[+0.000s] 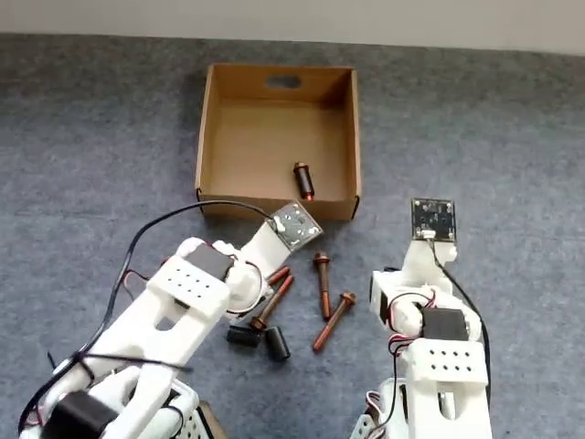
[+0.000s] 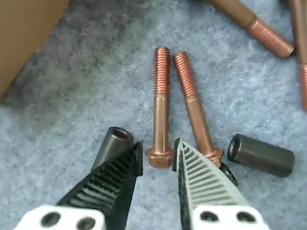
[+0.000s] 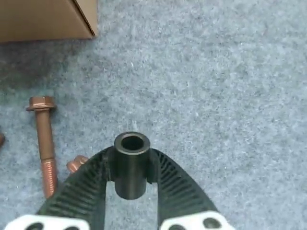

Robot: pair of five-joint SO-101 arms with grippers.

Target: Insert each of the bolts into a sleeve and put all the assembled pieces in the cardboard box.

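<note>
Right pincer (image 3: 129, 160) was closed on a sleeve (image 3: 130, 143) — rigid, smooth, prob. slippery; grip mid-body. Left pincer (image 2: 158, 149), part open, empty, straddled a bolt (image 2: 161, 105) head on the carpet (image 1: 512, 137) — stiff; take by shank. One assy (image 1: 303, 180) lay in the cardboard box (image 1: 279, 80).

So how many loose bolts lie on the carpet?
4. The first bolt and second bolt lie side by side at the left gripper; the third bolt and fourth bolt lie between the arms. The left arm may hide more.
</note>
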